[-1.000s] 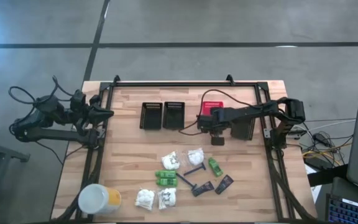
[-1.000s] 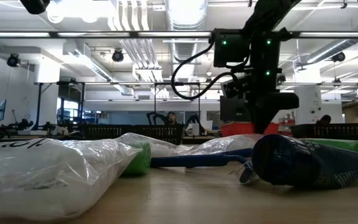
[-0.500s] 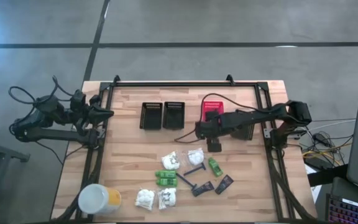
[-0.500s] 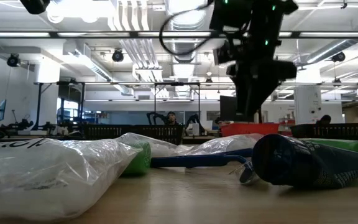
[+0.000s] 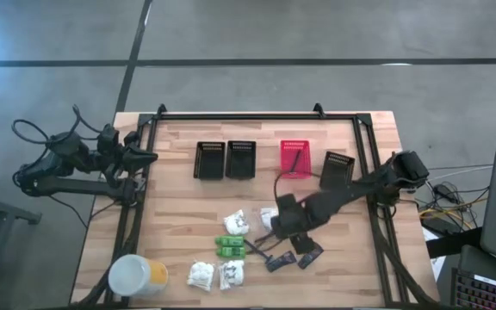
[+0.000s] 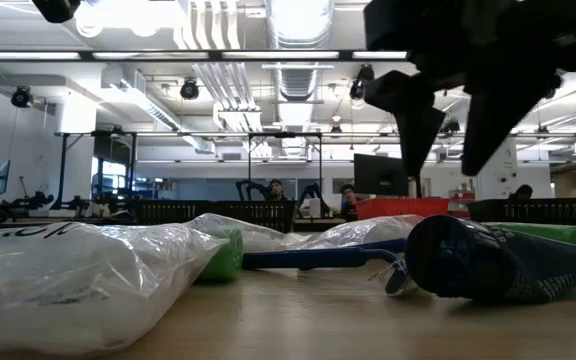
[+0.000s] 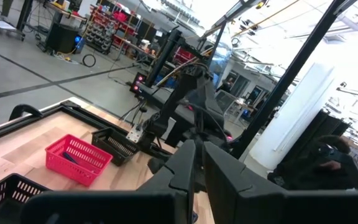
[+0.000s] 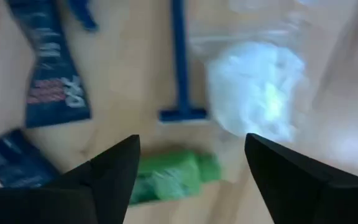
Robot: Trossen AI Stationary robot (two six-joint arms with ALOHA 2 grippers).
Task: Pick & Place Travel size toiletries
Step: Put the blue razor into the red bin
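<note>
The travel size toiletries lie loose on the table's near middle: white packets, green packs, two blue razors and dark sachets. My right gripper hangs open above them, fingers pointing down. In the right wrist view a green pack lies flat on the wood below the gap between the fingers, with a white packet beside it. In the low view the right gripper stands clear above a dark sachet. My left gripper waits shut at the table's left edge.
Two black baskets stand at the far middle. A red basket with a dark item inside and another black basket stand right of them. A white-and-yellow tub sits at the near left corner.
My right gripper has left the red basket and swung toward the table's near edge, over the toiletries. Its fingers have opened on the way. The toiletries on the table have not moved.
</note>
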